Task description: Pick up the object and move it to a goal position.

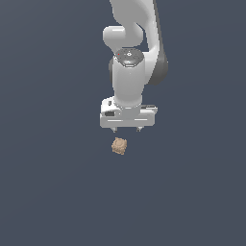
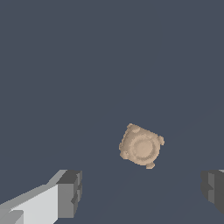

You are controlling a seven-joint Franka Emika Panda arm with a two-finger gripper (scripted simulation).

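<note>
The object is a small tan-brown block [image 1: 119, 146] with rounded corners, lying on the dark grey floor. In the wrist view the object [image 2: 141, 146] shows a circular mark on its upper face. My gripper [image 1: 126, 129] hangs above the floor, pointing down, and in the exterior view it appears just above the block and apart from it. The jaws stand wide open and hold nothing. In the wrist view the gripper [image 2: 142, 190] shows one finger [image 2: 70, 192] and the other at the picture's edge, with the block lying beyond the gap between them, not inside it.
A plain dark grey floor [image 1: 48, 192] fills both views. The white arm [image 1: 129, 57] rises above the gripper in the exterior view.
</note>
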